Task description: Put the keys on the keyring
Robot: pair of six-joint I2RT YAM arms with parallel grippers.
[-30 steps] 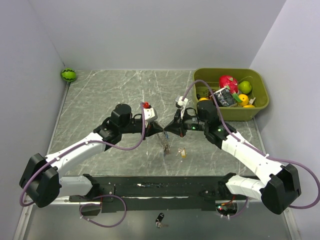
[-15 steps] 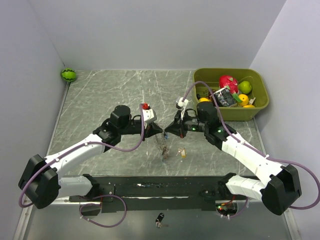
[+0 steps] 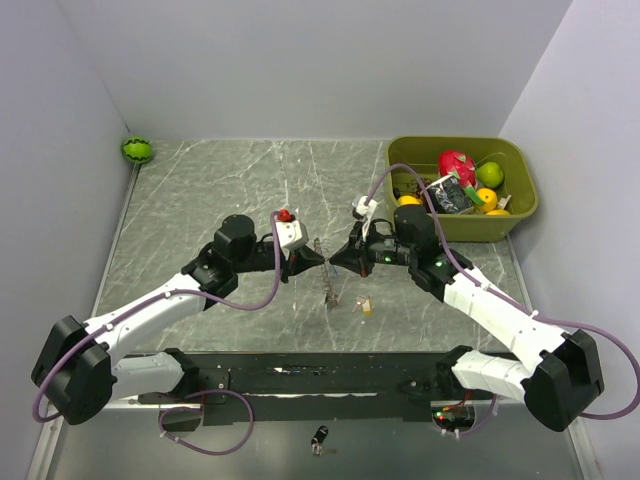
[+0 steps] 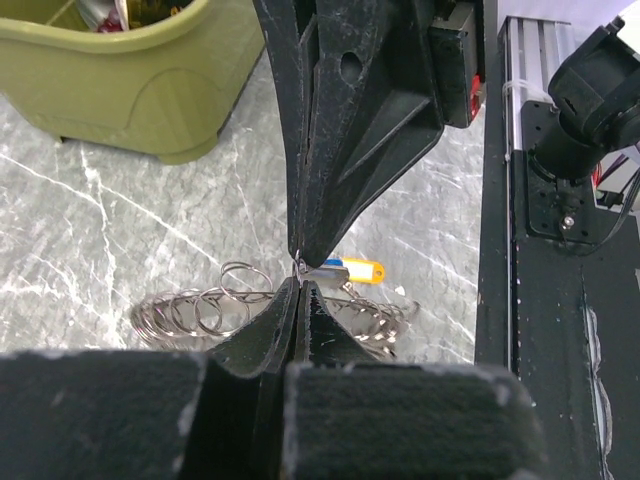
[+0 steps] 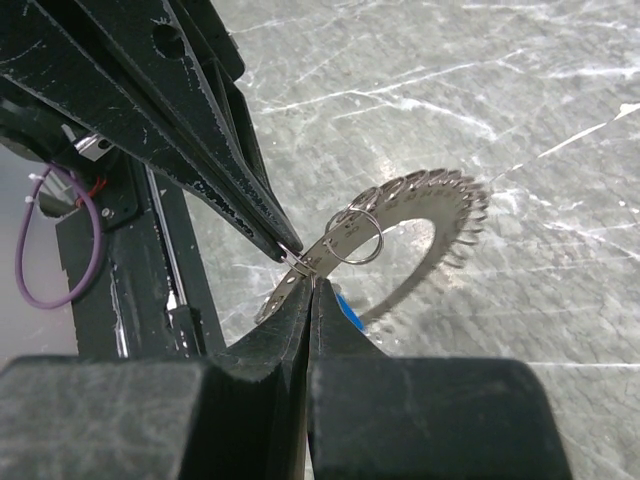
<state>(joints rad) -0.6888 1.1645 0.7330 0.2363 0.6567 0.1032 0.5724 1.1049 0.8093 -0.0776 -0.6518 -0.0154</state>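
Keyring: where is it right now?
Top view: the keyring is mid-table, pinched at its edge between the tips of the left claw, hanging from them; a yellow key lies just to its right.

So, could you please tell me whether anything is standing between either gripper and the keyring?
Nothing visible does. The left gripper is shut on the keyring at its toothed edge and the right gripper on the blue-tagged key, with their tips almost meeting there.

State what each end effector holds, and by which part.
The left end effector pinches the keyring by its rim, and the right end effector pinches the blue-tagged key.
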